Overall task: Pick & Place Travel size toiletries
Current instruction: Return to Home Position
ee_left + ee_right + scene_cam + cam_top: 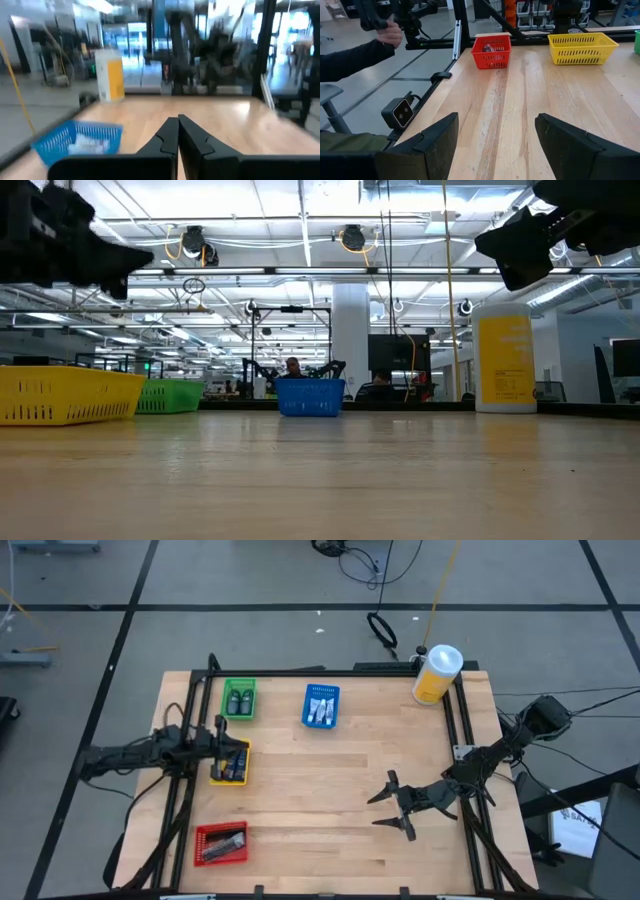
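Showing only at the right wrist, a person's hand (391, 34) is seen past the red basket (491, 51); right tool (392, 808) is held apart, left tool (177, 122) together.

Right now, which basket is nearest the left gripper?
The yellow basket: the left gripper hangs over it; green basket, blue basket, red basket lie farther.

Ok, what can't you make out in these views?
Yellow basket: high view, the left pincer overhangs it; the toiletries inside are too small to name.
Red basket: its dark items are too small in the high view; in the right wrist view the mesh wall screens them.
Blue basket: its whitish items cannot be identified in the high or left wrist view.
Low view: basket walls hide all contents; the red basket is outside the frame.
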Tool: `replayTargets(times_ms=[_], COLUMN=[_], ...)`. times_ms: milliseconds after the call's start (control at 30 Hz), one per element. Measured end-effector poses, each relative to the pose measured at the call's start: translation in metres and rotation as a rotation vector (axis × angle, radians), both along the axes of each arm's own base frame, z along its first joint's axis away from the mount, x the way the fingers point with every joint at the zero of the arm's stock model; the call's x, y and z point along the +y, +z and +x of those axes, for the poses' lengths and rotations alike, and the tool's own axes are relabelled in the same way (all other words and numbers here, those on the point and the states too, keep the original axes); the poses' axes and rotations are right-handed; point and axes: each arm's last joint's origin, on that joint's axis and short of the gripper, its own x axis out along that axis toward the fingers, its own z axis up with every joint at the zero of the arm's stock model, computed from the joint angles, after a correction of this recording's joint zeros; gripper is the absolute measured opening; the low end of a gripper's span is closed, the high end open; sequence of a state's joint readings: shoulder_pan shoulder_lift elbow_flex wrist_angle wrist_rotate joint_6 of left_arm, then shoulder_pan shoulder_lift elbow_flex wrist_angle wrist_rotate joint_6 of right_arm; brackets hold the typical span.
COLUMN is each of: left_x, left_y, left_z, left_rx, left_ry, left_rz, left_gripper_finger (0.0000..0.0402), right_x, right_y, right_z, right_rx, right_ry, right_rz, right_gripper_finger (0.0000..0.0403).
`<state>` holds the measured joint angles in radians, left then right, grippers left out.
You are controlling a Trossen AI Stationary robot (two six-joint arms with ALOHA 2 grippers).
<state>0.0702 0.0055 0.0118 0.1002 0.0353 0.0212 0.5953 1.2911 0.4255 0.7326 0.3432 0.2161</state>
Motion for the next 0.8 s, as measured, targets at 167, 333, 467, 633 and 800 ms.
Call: replayTargets(times_ms=[167, 333, 467, 633, 800], left_x=[0.001, -0.003, -0.004, -0.008, -0.010], left_y=[-0.001, -0.005, -0.008, -0.010, -0.010], left_z=[0.000, 0.000, 0.002, 0.003, 0.003], left_rx=[0.014, 0.064, 0.099, 0.120, 0.120], left_ry=[-0.065, -0.118, -0.068, -0.053, -0.044], left_rz=[-0.023, -0.021, -0.021, -0.025, 0.004], left_gripper_finger=[0.0005, 0.0002, 0.0003, 0.0005, 0.0007], right_x=[0.000, 0.000, 0.000, 0.000, 0.000], right_y=[0.000, 0.000, 0.000, 0.000, 0.000], right_z=[0.000, 0.000, 0.000, 0.000, 0.000], right_rx=[0.002, 0.002, 0.001, 0.002, 0.002], right_ry=[0.000, 0.000, 0.001, 0.001, 0.001], right_rz=[-0.002, -0.002, -0.005, -0.004, -0.005], right_gripper_finger=[0.0256, 0.0256, 0.0256, 0.0256, 0.0256])
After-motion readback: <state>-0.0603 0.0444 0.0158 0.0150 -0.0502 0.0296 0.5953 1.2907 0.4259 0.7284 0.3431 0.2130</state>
